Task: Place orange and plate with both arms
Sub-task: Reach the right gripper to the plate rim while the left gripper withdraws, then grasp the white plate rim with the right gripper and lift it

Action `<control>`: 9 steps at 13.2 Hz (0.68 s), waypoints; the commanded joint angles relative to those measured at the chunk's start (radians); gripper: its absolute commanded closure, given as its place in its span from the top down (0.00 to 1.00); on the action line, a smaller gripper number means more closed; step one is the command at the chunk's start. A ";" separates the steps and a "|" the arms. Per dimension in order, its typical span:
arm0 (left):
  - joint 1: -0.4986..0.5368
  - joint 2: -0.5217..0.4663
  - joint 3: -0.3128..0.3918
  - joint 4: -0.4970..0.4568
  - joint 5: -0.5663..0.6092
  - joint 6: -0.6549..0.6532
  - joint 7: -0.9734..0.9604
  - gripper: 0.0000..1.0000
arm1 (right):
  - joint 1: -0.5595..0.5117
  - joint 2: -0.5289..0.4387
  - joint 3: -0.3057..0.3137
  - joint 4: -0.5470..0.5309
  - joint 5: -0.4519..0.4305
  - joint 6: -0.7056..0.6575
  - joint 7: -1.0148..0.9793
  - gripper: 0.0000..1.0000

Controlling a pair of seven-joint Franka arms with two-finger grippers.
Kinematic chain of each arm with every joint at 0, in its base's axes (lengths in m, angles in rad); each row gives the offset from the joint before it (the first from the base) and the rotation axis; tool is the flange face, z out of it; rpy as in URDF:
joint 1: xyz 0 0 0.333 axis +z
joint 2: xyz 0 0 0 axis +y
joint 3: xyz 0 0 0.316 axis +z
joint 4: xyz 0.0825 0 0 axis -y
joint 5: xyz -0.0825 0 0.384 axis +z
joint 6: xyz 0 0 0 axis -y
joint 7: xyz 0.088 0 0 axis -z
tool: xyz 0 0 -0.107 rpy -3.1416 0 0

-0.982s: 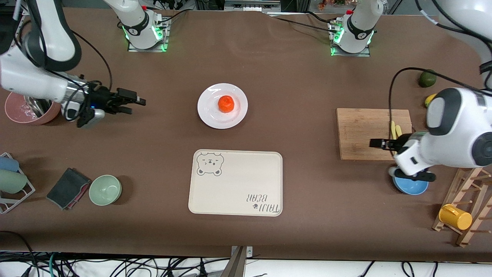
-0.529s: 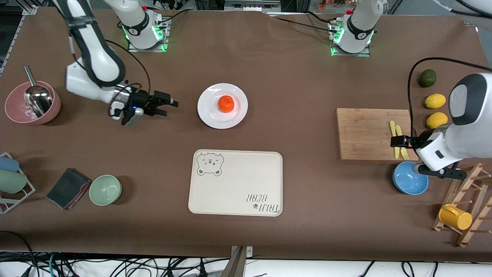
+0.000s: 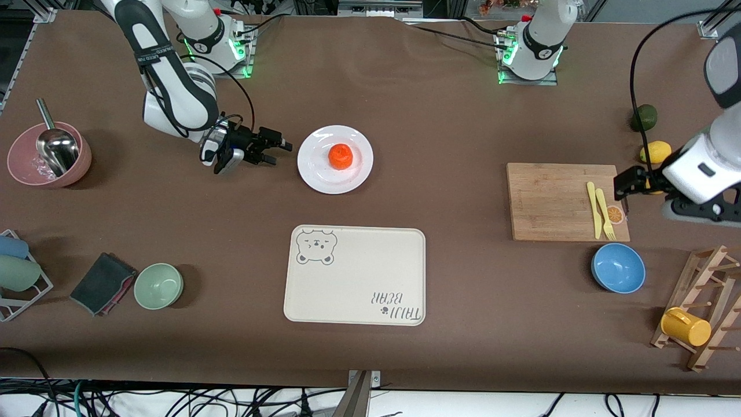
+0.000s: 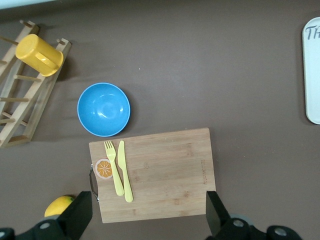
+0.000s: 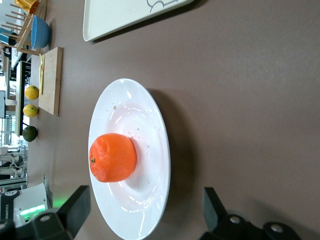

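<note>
From the front, the right gripper (image 3: 277,152) has moved closer to the plate (image 3: 335,158) and now sits just beside its rim, fingers wide apart, holding nothing. The orange (image 3: 340,156) lies on the plate, farther from the camera than the tray (image 3: 354,274). The left gripper (image 3: 626,186) has pulled back over the board's (image 3: 556,201) edge.

In the left wrist view, the left gripper's fingers (image 4: 77,216) are wide apart and hold nothing, above the board (image 4: 165,175).

In the right wrist view, the right gripper's fingers (image 5: 75,207) are wide apart by the plate (image 5: 150,150), with the orange (image 5: 112,157) on it.

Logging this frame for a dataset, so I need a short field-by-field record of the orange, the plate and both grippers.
orange: resting on the plate, untouched
plate: on the table, farther from the front camera than the cream bear tray
right gripper: open, beside the plate's rim, toward the right arm's end
left gripper: open, over the wooden cutting board's edge, holding nothing
</note>
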 commanded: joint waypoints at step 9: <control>-0.040 -0.138 0.122 -0.073 -0.129 -0.097 0.157 1.00 | -0.009 0.105 0.078 -0.012 0.270 0.051 -0.294 0.51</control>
